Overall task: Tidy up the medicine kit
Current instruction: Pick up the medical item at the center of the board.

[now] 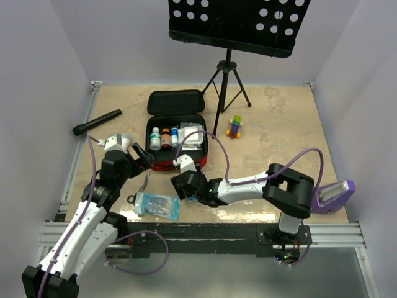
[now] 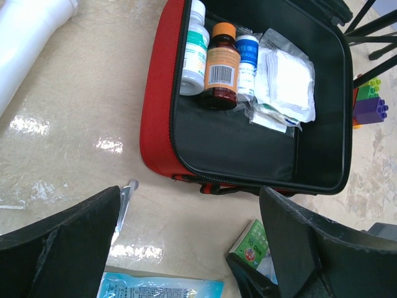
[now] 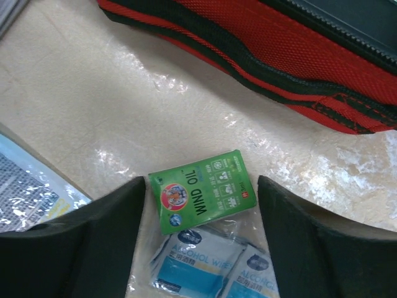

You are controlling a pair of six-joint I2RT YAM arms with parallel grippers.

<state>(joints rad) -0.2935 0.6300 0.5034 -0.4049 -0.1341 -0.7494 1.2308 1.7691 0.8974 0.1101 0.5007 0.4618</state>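
The medicine kit [image 1: 152, 162] is a red zip case lying open mid-table, its black lid [image 1: 175, 102] folded back. In the left wrist view its red wall [image 2: 158, 124] holds a white bottle [image 2: 195, 49], an amber bottle [image 2: 221, 65], a blue-label bottle [image 2: 247, 56] and gauze packets [image 2: 285, 84]. My right gripper [image 3: 200, 205] is open, low over the table, with a green Wind Oil box [image 3: 201, 189] and alcohol wipe packets [image 3: 198, 257] between its fingers. It shows at the case's near edge [image 1: 186, 185]. My left gripper [image 2: 189, 205] is open and empty, near the case's front left corner [image 1: 139, 158].
A blue-printed packet [image 1: 156, 205] and scissors [image 1: 141, 189] lie near the front left. A black flashlight [image 1: 97, 122] lies far left. Toy bricks [image 1: 235, 126] and a music-stand tripod [image 1: 228, 81] stand right of the case. A purple and white object [image 1: 332, 195] sits at the right.
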